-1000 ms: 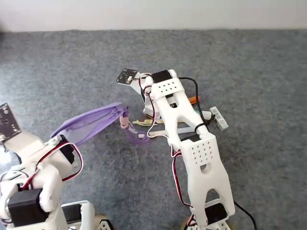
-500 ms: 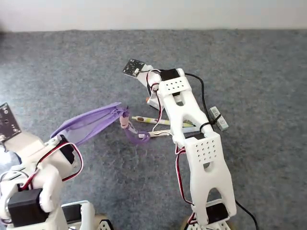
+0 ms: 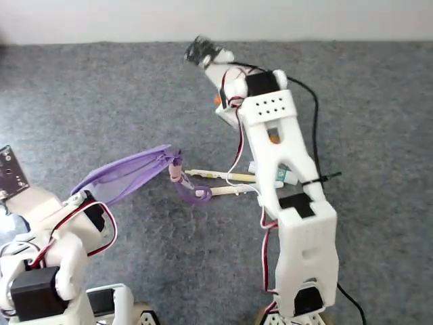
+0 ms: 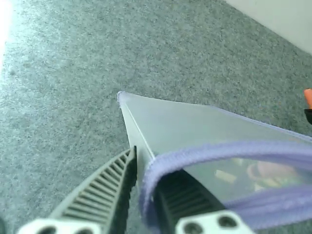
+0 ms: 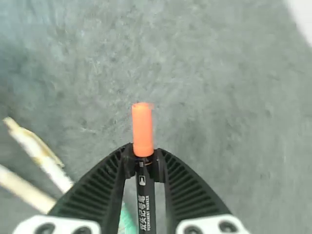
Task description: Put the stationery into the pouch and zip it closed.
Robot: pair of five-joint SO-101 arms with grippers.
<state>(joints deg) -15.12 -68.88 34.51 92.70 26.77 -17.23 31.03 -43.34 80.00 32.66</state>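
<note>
My left gripper [image 4: 142, 163] is shut on the purple zip edge of the translucent pouch [image 4: 195, 126], which it holds lifted at one end. From above, the pouch [image 3: 128, 172] slopes from that gripper [image 3: 86, 193] down to its zip pull [image 3: 176, 169] on the carpet. At the far side of the carpet my right gripper [image 3: 218, 91] is shut on a black marker [image 5: 143, 131] with an orange cap, held above the carpet [image 5: 219, 73]. Two pale pens [image 3: 213, 175] lie beside the pouch's mouth, partly under the right arm.
A small white and teal item [image 3: 272, 173] lies by the pens under the right arm. The grey carpet [image 3: 379, 122] runs to a white wall edge [image 3: 101, 20] at the back. The left arm's base [image 3: 40, 284] fills the near left corner.
The right arm has risen from over the pens and swung toward the far edge, carrying the orange-capped marker. The left arm and pouch have kept still.
</note>
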